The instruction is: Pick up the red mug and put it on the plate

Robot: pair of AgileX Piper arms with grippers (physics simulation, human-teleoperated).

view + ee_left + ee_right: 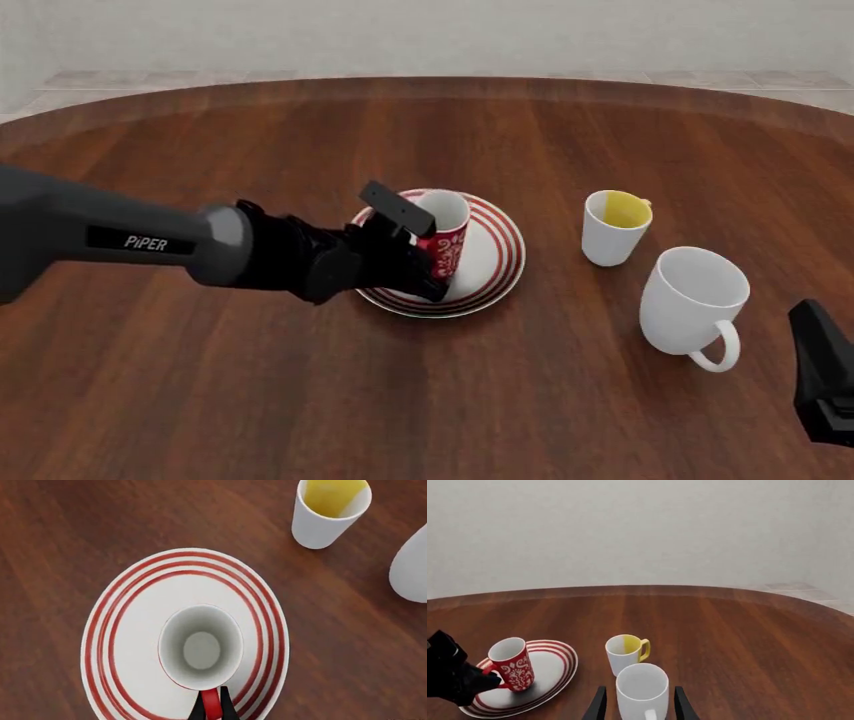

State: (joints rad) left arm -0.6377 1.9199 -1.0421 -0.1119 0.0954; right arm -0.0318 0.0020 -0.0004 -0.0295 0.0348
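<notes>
Glazed ceramic, the red mug (445,240) is rigid, light, slick and chippable — it stands on the plate (497,262), left jaws pinching its handle at 6 o'clock; right jaws gape, empty.

Wooden table (267,400) bears plate (497,270), white mug (691,298), cup (614,228)

Left claw (424,262) hides red mug (443,245) handle in front view; plate (133,605) cut off in left wrist view.
</notes>
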